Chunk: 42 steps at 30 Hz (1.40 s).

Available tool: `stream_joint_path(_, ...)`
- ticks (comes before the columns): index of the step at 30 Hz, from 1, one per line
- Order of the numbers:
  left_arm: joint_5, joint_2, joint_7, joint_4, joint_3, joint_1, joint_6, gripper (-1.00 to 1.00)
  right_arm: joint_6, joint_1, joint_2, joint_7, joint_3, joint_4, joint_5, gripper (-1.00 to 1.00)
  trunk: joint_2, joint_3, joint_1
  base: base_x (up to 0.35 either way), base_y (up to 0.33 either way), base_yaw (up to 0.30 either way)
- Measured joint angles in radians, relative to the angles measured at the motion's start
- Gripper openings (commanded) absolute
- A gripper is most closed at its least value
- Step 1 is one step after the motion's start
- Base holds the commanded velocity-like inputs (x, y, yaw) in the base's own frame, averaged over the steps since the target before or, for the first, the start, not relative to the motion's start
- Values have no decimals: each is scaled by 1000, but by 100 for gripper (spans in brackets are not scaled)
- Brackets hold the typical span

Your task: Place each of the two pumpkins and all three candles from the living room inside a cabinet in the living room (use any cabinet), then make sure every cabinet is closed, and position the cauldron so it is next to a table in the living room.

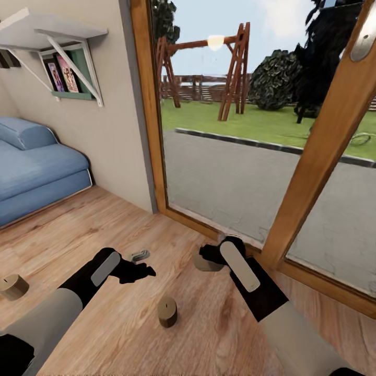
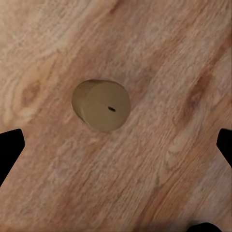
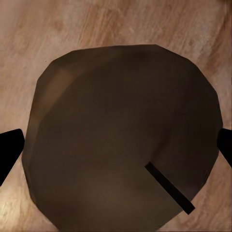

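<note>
1. Candles are the work here: two stand on the wood floor (image 1: 130, 334). The right gripper (image 1: 209, 256) holds another candle (image 1: 204, 262) beside the glass door's wooden frame (image 1: 313, 172).
2. Right wrist view: that candle's top (image 3: 121, 140), wick showing, sits between the dark fingertips (image 3: 9, 152) at either edge. Jaws stand wide apart, candle gripped between them.
3. Candle is held upright, axis vertical; the move turns on carrying it.
4. Left gripper (image 1: 143, 270) hangs farther from the door frame, fingers spread, holding nothing.
5. Second candle (image 1: 167, 312) stands upright below it, seen small in the left wrist view (image 2: 101, 105).
6. Third candle (image 1: 13, 286) lies well apart, toward the blue sofa (image 1: 36, 167).
</note>
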Motion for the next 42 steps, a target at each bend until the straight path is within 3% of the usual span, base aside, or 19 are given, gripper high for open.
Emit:
stream_joint_path(6,-1,0,0,-12,-7,0,0,100,-7,22,3,-55,2,-46,-3,-100,-1,-23,3,0,0,0)
stream_joint_path(16,-1,-1,1,-30,-33,0,-21,100,-11,27,2,-64,1,-81,-3,-100,-4,-62,7,0,0,0)
stream_joint_path(30,0,-57,7,-30,-92,0,-38,100,-2,41,-5,-65,-1,-176,-3,-100,-7,-116,13,0,0,0)
stream_joint_path(42,-1,-66,13,-29,-129,0,-76,100,-1,45,-6,-67,-1,-184,-3,-100,-10,-162,19,0,0,0)
